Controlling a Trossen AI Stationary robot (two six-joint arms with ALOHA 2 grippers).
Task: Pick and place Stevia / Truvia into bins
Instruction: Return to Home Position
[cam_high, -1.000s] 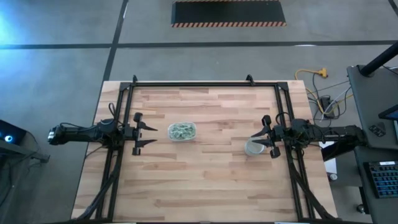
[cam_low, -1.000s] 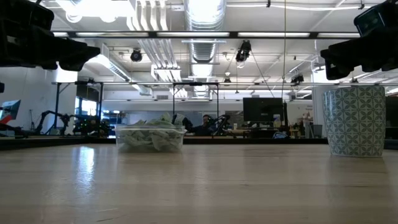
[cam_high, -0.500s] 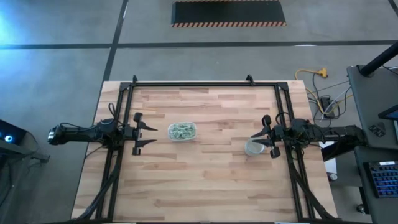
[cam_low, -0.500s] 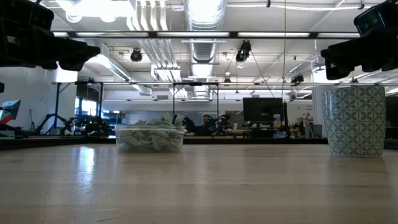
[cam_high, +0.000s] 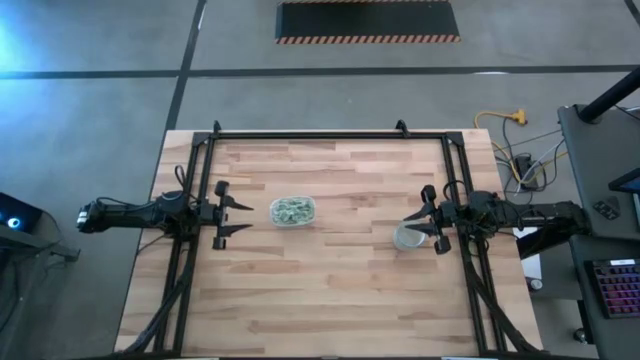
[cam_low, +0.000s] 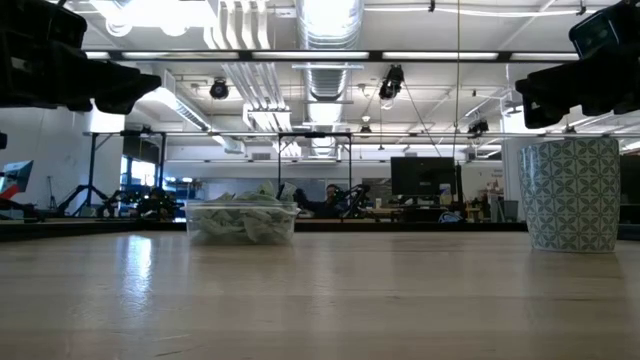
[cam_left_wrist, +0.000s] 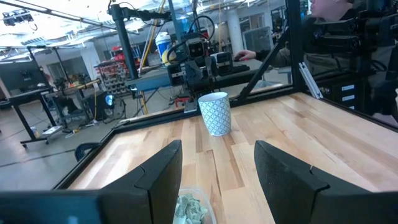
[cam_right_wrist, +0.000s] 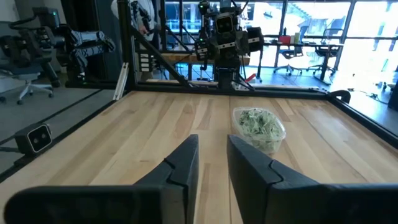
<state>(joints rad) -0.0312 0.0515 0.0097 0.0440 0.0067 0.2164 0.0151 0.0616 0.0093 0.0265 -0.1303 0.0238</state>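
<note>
Stevia packets (cam_high: 292, 209) lay heaped in one clear tub (cam_high: 274, 211) left of the table's (cam_high: 330, 290) middle, nearer the left arm. We saw none loose on the wood, so we judged the sorting finished or nearly so. We could not count the packets, because they overlapped in a green and white pile that rose just above the rim. We counted one tub, one patterned cup (cam_low: 572, 193) and two grippers. The left gripper (cam_high: 249, 217) hung at the table's left edge. Its fingers were about half open and held nothing, and it pointed at the tub without touching it. The right gripper (cam_right_wrist: 212, 142) hung at the right edge just beside the cup, its fingers parted only by a narrow gap, also empty. We took both arms to be parked at their own sides in a rest pose, clear of the containers. What the cup held we could not tell.
</note>
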